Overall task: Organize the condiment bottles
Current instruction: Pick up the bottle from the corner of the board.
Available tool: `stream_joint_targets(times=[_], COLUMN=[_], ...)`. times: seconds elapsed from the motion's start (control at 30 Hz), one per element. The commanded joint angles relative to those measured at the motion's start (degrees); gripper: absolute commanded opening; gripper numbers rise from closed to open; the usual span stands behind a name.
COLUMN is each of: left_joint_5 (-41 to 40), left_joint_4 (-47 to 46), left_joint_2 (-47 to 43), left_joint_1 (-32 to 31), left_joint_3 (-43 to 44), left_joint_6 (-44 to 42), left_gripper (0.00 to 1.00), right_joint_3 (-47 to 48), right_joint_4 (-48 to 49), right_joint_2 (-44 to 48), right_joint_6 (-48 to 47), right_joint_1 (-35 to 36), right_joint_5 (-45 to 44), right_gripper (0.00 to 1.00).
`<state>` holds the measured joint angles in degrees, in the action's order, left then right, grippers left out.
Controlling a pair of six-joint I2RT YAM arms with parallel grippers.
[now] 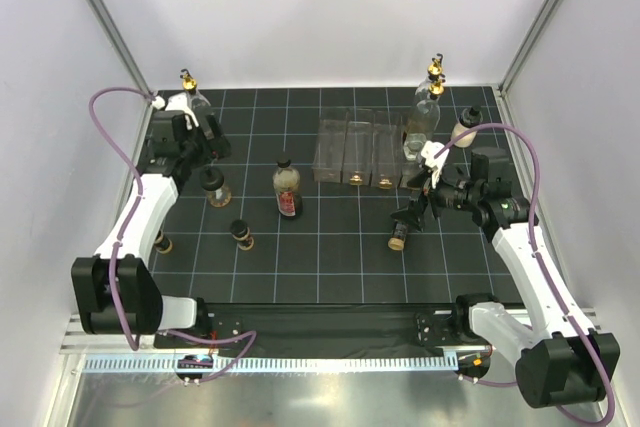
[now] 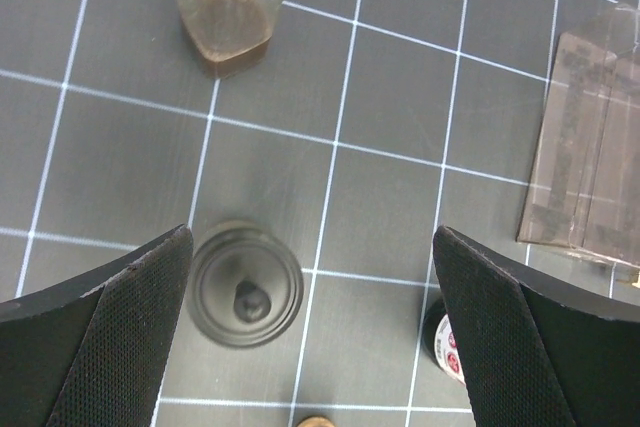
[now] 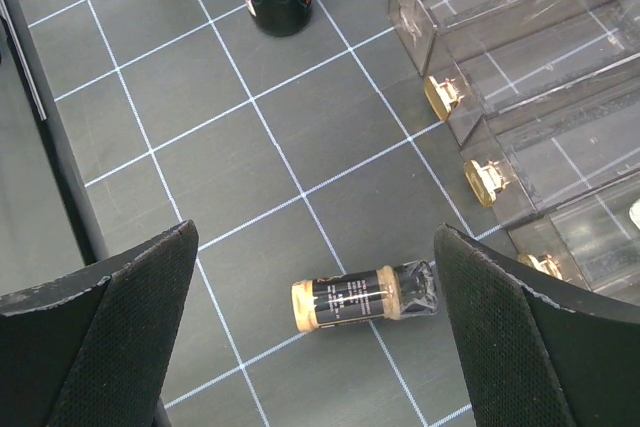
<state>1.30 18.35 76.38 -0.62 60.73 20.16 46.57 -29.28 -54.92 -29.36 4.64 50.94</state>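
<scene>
The condiment bottles (image 1: 241,235) are small glass units: tall clear ones with gold pourer spouts and short brown ones with black caps. All positions are referenced to the clear rack (image 1: 362,152). One short brown bottle (image 3: 365,297) lies on its side just in front of the rack's right end, below my right gripper (image 3: 315,237), whose fingers are spread wide and hold nothing. The red-labelled bottle (image 1: 287,189) stands upright just left of the rack. A black-capped bottle (image 2: 247,284) stands further left, below my left gripper (image 2: 312,247), whose fingers are likewise apart and clear of it. One spouted bottle (image 1: 189,95) stands far left of the rack; another (image 1: 432,92) stands behind its right end. The rack has narrow compartments with gold knobs (image 3: 440,97) at the front. A clear bottle (image 1: 416,142) is at the rightmost compartment; whether inside or behind it, I cannot tell.
</scene>
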Motion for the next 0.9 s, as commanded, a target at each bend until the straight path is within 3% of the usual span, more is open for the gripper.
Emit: stream_joint_targets(times=[0.0, 0.37, 0.7, 0.87], left_joint_5=[2.65, 6.96, -9.63, -11.06], left_joint_4=[-5.34, -8.68, -0.52, 0.98], left_joint_2=[2.10, 7.90, 13.87, 16.69], left_joint_1=[0.36, 0.36, 0.36, 0.36], left_joint_3=[2.72, 9.31, 21.78, 26.63], left_joint_6=[-1.88, -6.97, -6.90, -7.07], left_gripper=[1.00, 0.99, 0.93, 0.90], right_joint_3=[0.02, 0.19, 0.28, 0.19], right_joint_4=[1.77, 1.07, 0.89, 0.89], right_joint_2=[1.65, 1.83, 1.74, 1.65], right_joint_6=[-0.16, -0.61, -0.78, -0.78], right_joint_1=[-0.16, -0.16, -0.16, -0.08], right_joint_5=[-0.05, -0.05, -0.14, -0.05], right_gripper=[1.00, 1.00, 1.00, 1.00])
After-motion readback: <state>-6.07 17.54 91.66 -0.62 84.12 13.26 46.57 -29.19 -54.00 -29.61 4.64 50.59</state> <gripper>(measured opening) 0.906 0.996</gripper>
